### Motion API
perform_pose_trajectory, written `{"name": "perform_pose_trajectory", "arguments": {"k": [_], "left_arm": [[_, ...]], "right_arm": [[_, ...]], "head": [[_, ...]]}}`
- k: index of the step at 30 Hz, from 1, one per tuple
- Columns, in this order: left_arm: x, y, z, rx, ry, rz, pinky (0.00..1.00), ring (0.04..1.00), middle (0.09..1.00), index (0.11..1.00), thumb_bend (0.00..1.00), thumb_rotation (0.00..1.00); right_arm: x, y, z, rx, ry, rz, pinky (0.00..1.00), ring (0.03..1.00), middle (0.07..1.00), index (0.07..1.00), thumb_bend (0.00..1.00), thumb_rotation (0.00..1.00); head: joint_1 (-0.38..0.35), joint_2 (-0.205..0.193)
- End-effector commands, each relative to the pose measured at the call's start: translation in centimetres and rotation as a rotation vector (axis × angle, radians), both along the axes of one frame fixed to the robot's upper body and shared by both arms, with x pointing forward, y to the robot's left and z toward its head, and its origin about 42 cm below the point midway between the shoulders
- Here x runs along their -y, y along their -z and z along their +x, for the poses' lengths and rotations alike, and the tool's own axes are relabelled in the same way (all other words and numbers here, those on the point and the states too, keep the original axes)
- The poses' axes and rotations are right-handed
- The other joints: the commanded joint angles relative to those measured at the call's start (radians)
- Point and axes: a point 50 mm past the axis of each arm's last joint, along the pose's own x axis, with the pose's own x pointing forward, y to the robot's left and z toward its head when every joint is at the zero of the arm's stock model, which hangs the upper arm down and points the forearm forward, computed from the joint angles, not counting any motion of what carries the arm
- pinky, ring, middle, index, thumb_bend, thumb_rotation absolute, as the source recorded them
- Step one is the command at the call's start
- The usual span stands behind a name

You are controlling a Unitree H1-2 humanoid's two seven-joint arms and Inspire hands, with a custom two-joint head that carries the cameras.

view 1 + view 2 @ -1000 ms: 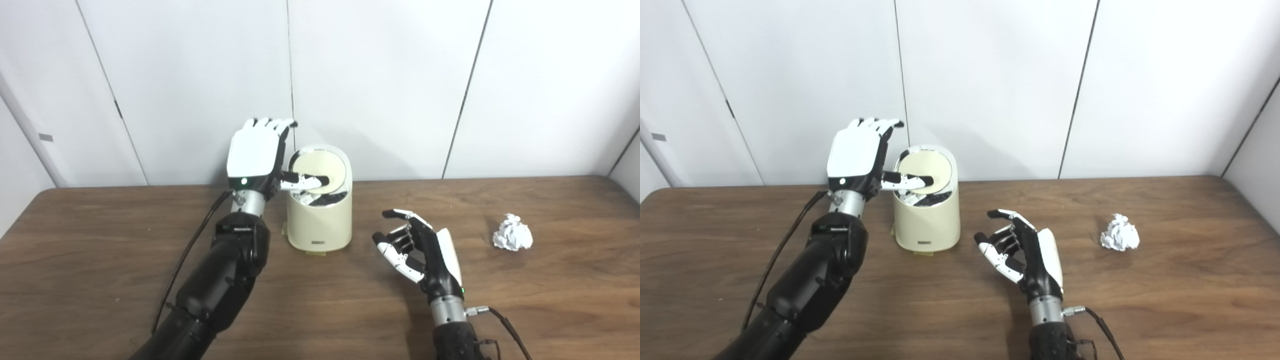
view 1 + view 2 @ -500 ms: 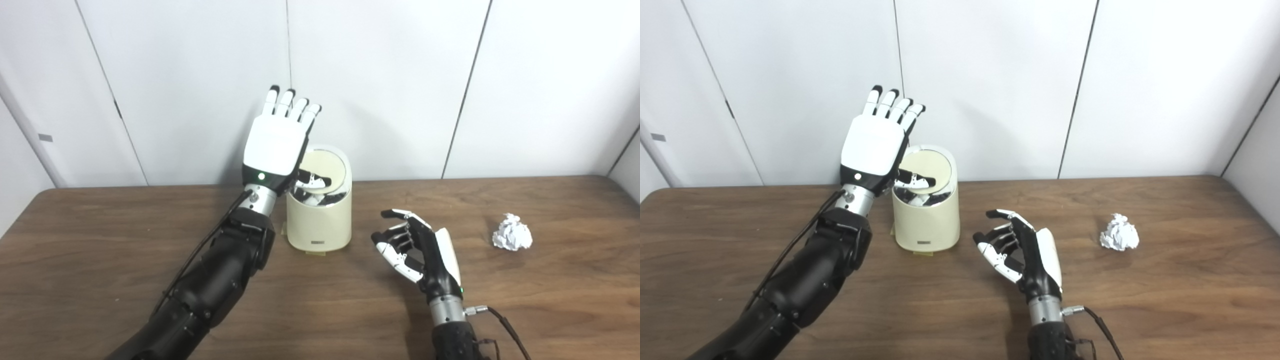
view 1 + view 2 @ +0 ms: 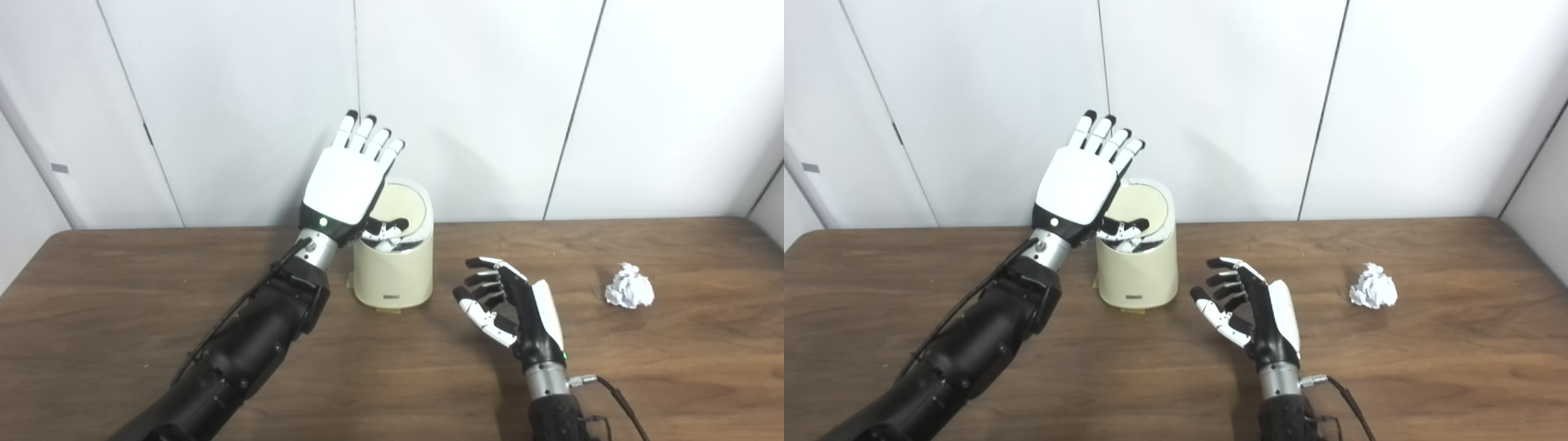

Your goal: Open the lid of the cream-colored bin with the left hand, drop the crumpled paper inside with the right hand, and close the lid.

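The cream-colored bin (image 3: 393,272) stands at the back of the table near the wall. Its round lid (image 3: 407,207) is shut. My left hand (image 3: 349,184) is raised over the bin's left rim, fingers straight and apart, thumb reaching over the front edge of the lid. My right hand (image 3: 511,306) hovers to the right of the bin, palm facing left, fingers spread, holding nothing. The crumpled paper (image 3: 628,286) lies on the table at the far right, well apart from that hand.
The brown wooden table (image 3: 122,318) runs the full width of the view. White wall panels (image 3: 478,92) close off the back just behind the bin. A cable (image 3: 618,398) trails from my right wrist.
My left hand has turned in place, its fingers now straight up and its thumb still over the lid. My right hand has barely moved. The paper lies where it was.
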Motion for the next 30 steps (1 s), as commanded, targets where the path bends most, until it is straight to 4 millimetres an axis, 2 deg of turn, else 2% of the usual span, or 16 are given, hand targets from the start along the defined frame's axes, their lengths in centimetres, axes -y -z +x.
{"name": "perform_pose_trajectory", "arguments": {"k": [1,3,6,8,9,10,11,12,13,14,15,18,20,22,25,30], "left_arm": [[-1.3,0.3,1.0,-0.005,-0.047,0.069,1.00,0.936,0.878,0.873,1.00,0.15],[-1.3,0.7,1.0,-0.015,-0.049,0.064,1.00,0.924,0.871,0.871,1.00,0.15],[-1.3,0.6,0.8,-0.048,-0.041,0.010,1.00,0.922,0.874,0.870,1.00,0.17],[-1.3,0.0,0.7,-0.063,-0.034,-0.043,1.00,0.924,0.876,0.872,1.00,0.24],[-1.2,-0.4,0.7,-0.072,-0.035,-0.071,1.00,0.928,0.875,0.873,0.94,0.31],[-1.1,-0.7,0.6,-0.082,-0.035,-0.097,1.00,0.931,0.875,0.874,0.84,0.41],[-1.1,-1.1,0.6,-0.096,-0.034,-0.123,1.00,0.932,0.876,0.874,0.72,0.53],[-1.0,-1.5,0.5,-0.112,-0.030,-0.155,1.00,0.937,0.879,0.878,0.61,0.70],[-0.9,-1.9,0.4,-0.126,-0.025,-0.185,1.00,0.937,0.879,0.879,0.57,0.85],[-0.9,-2.2,0.3,-0.135,-0.022,-0.205,1.00,0.931,0.874,0.873,0.57,0.94],[-0.7,-2.6,0.2,-0.148,-0.020,-0.238,1.00,0.929,0.872,0.871,0.57,0.97],[-0.4,-3.5,0.0,-0.176,-0.018,-0.300,0.99,0.907,0.847,0.855,0.66,1.00],[-0.2,-4.1,-0.2,-0.196,-0.014,-0.338,0.97,0.898,0.834,0.845,0.69,1.00],[0.0,-4.6,-0.5,-0.214,-0.009,-0.380,0.97,0.893,0.827,0.841,0.71,1.00],[0.0,-5.0,-0.7,-0.232,0.007,-0.466,0.94,0.873,0.805,0.825,0.73,1.00],[-0.2,-6.5,-1.4,-0.289,0.056,-0.679,0.96,0.865,0.819,0.824,0.75,1.00]], "right_arm": [[-0.8,-0.4,0.0,0.031,-0.006,0.014,0.43,0.569,0.624,0.688,0.31,0.50],[-0.8,-0.4,0.0,0.032,-0.005,0.016,0.39,0.524,0.586,0.690,0.31,0.50],[-0.8,-0.4,0.0,0.033,-0.006,0.021,0.31,0.417,0.481,0.692,0.30,0.48],[-0.7,-0.3,0.1,0.039,-0.010,0.022,0.33,0.456,0.523,0.693,0.30,0.47],[-0.6,-0.3,0.1,0.040,-0.011,0.019,0.33,0.452,0.520,0.694,0.30,0.47],[-0.6,-0.2,0.2,0.039,-0.011,0.018,0.35,0.476,0.540,0.694,0.30,0.47],[-0.6,-0.2,0.2,0.038,-0.011,0.017,0.36,0.489,0.554,0.694,0.30,0.48],[-0.6,-0.2,0.2,0.038,-0.010,0.018,0.35,0.472,0.540,0.694,0.30,0.48],[-0.6,-0.2,0.2,0.036,-0.010,0.019,0.32,0.439,0.511,0.693,0.30,0.48],[-0.6,-0.2,0.2,0.034,-0.011,0.020,0.34,0.465,0.534,0.691,0.30,0.49],[-0.5,-0.2,0.2,0.033,-0.012,0.020,0.35,0.474,0.542,0.690,0.30,0.49],[-0.5,-0.1,0.2,0.033,-0.014,0.020,0.38,0.513,0.575,0.688,0.30,0.49],[-0.5,-0.1,0.2,0.036,-0.017,0.022,0.36,0.483,0.549,0.689,0.30,0.49],[-0.5,-0.1,0.2,0.034,-0.017,0.016,0.35,0.471,0.538,0.691,0.30,0.50],[-0.6,-0.1,0.2,0.035,-0.017,0.013,0.45,0.578,0.629,0.687,0.31,0.51],[-0.6,-0.1,0.2,0.035,-0.016,0.016,0.48,0.605,0.654,0.685,0.31,0.48]], "head": [[-0.003,-0.001],[-0.004,0.000],[0.004,0.000],[0.004,-0.001],[0.005,-0.002],[0.005,-0.002],[0.006,-0.004],[0.006,-0.003],[0.007,-0.003],[0.008,-0.004],[0.010,-0.005],[0.009,-0.006],[0.009,-0.006],[0.008,-0.006],[0.008,-0.006],[0.007,-0.009]]}}
